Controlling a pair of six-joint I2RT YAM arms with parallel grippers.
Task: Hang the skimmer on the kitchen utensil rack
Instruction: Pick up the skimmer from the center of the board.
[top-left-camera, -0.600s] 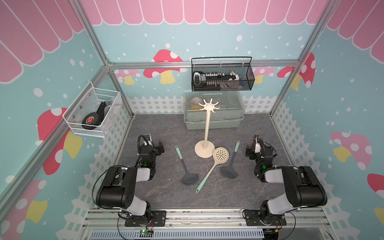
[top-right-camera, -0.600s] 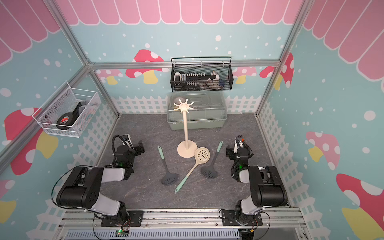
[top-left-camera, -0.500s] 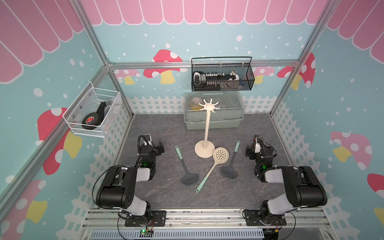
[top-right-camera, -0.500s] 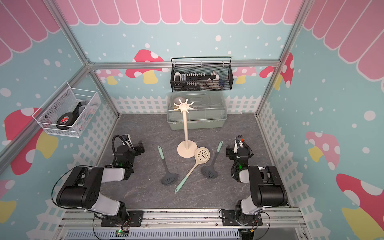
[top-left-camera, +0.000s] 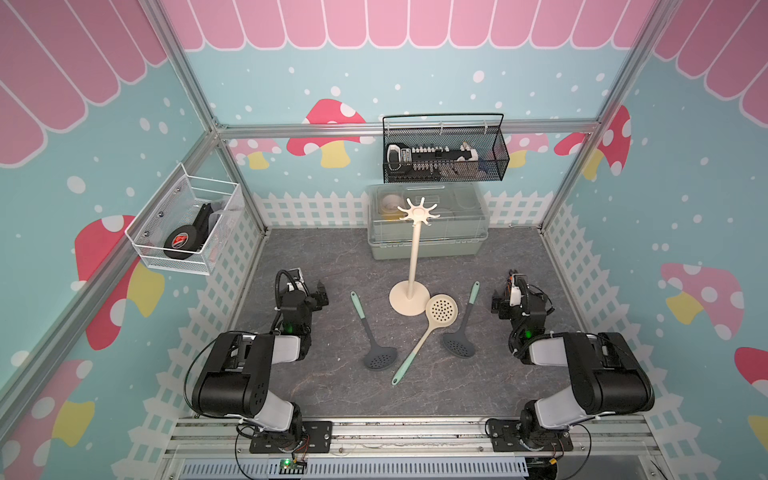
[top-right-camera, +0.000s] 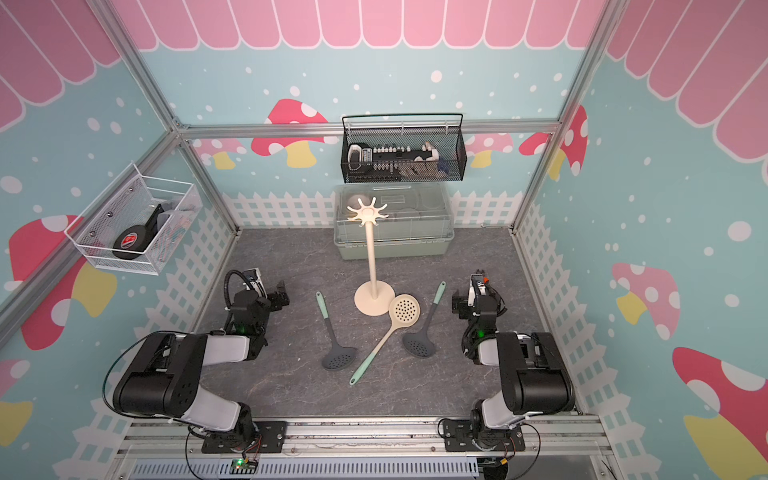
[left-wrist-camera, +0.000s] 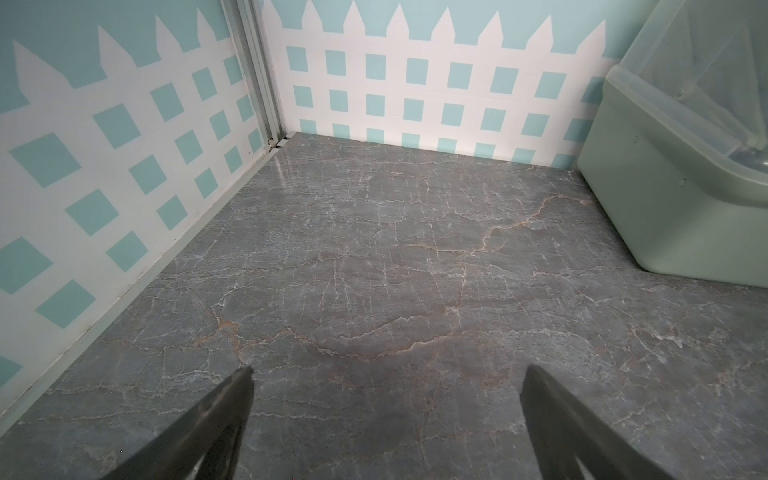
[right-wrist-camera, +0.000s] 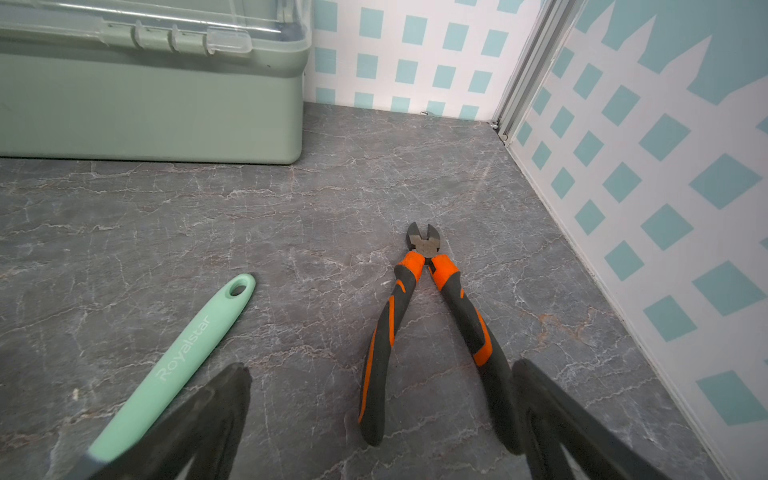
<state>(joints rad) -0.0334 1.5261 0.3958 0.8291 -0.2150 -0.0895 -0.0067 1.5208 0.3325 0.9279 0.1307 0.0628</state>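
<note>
1. On a grey, veined stone-look tabletop (top-left-camera: 332, 257), walled by teal panels with white picket fencing: cream kitchen utensil rack (top-left-camera: 413, 257), upright at centre.
2. Task item, skimmer (top-left-camera: 441, 309): flat beside the rack, perforated cream head touching the round base, mint handle.
3. Flanking: grey slotted spoon (top-left-camera: 379, 358); second slotted spoon (top-left-camera: 459, 345). Green lidded box (top-left-camera: 449, 249) behind; orange-handled pliers (right-wrist-camera: 446, 274) before right gripper (right-wrist-camera: 380, 370).
4. Wall-hung: black wire basket (top-left-camera: 444, 174), white mesh basket (top-left-camera: 178, 257).
5. Tools: left gripper (left-wrist-camera: 386, 374) and right gripper, jaws wide apart, holding nothing.

Three skimmers (top-left-camera: 441, 309), two baskets (top-left-camera: 444, 178), one rack (top-left-camera: 414, 257), box (top-left-camera: 428, 250), pliers (right-wrist-camera: 380, 353).
</note>
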